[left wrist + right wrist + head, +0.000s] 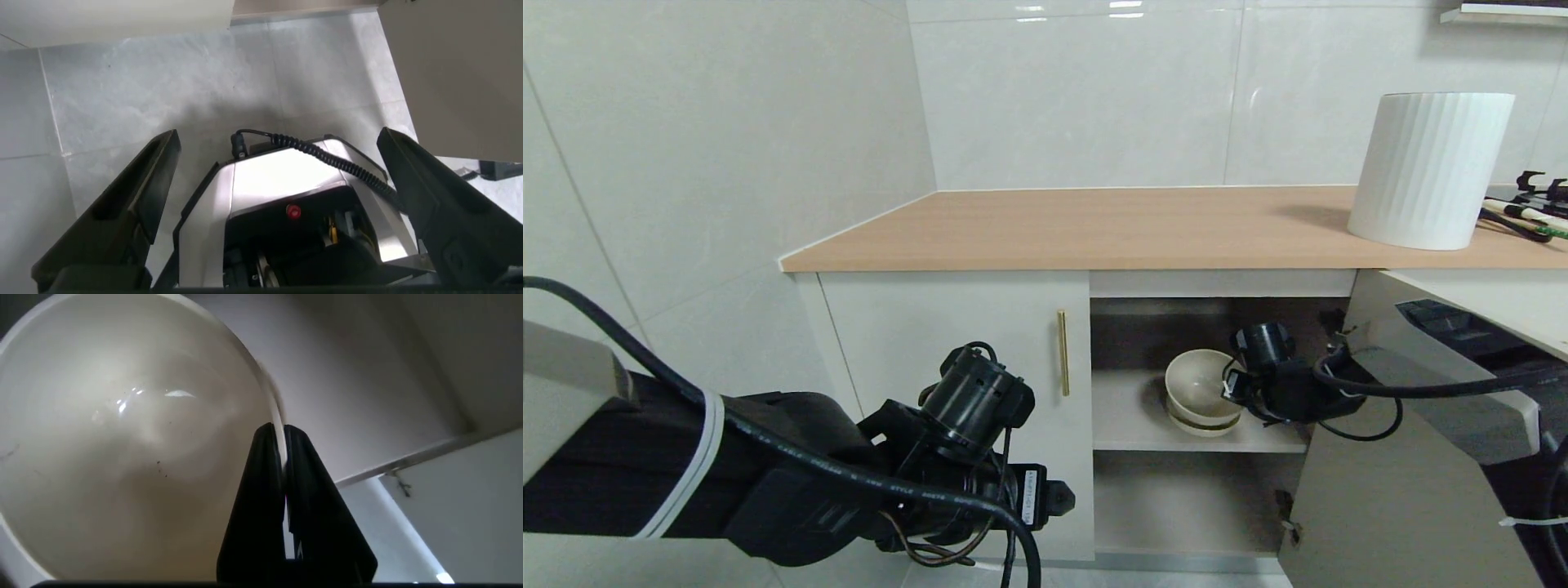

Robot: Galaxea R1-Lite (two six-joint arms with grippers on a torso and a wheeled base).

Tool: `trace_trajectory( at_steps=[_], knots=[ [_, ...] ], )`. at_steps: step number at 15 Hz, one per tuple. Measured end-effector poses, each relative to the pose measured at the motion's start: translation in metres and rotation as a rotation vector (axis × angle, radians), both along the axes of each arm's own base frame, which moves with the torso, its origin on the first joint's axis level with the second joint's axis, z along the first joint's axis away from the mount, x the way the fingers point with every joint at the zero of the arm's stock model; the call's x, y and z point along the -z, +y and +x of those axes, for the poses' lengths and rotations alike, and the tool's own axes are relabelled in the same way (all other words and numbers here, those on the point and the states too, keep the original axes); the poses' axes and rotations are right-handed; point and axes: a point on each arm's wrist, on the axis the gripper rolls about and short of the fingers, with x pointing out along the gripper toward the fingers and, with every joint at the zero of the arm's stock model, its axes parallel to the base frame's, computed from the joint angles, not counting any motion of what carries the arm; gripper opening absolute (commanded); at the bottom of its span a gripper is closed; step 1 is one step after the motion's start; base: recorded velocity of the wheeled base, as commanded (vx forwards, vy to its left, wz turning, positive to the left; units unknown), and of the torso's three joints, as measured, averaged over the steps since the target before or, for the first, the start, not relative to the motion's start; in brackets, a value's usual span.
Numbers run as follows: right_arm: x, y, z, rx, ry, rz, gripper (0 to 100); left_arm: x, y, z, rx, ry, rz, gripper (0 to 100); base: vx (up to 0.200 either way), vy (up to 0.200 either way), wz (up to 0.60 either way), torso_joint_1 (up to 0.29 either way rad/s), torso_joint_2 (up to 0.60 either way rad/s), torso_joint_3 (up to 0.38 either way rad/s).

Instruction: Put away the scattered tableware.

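The bowl I'm working with is inside the open cabinet, over the upper shelf. It is somewhat tilted. Its mouth faces up and out toward me, so the rim slants. In the right wrist view the bowl shows its pale inside, and my right hand is pinching its rim, one finger inside and one outside. From the head camera that right hand sits at the bowl's edge farthest from the closed door.

Directly under the bowl a second bowl rests flat on the shelf. The two look to be touching, though I can't be sure from here. A brass handle runs upright beside the bowl, on the closed door. Above the bowl is the wooden tabletop, which carries a white ribbed canister.

My left hand hangs spread wide over the floor tiles, well away from the bowl.
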Motion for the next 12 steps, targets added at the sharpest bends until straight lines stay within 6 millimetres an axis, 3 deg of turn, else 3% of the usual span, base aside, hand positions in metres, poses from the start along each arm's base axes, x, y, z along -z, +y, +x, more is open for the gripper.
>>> trace_trajectory(
  at_steps=[12],
  knots=[
    [0.0102,-0.0011,0.0075,0.010,0.019,-0.006,0,-0.0007,-0.0002,0.0003,-0.017,0.002,-0.012,100,0.000,0.000,0.00,0.000,0.00,0.000]
  ],
)
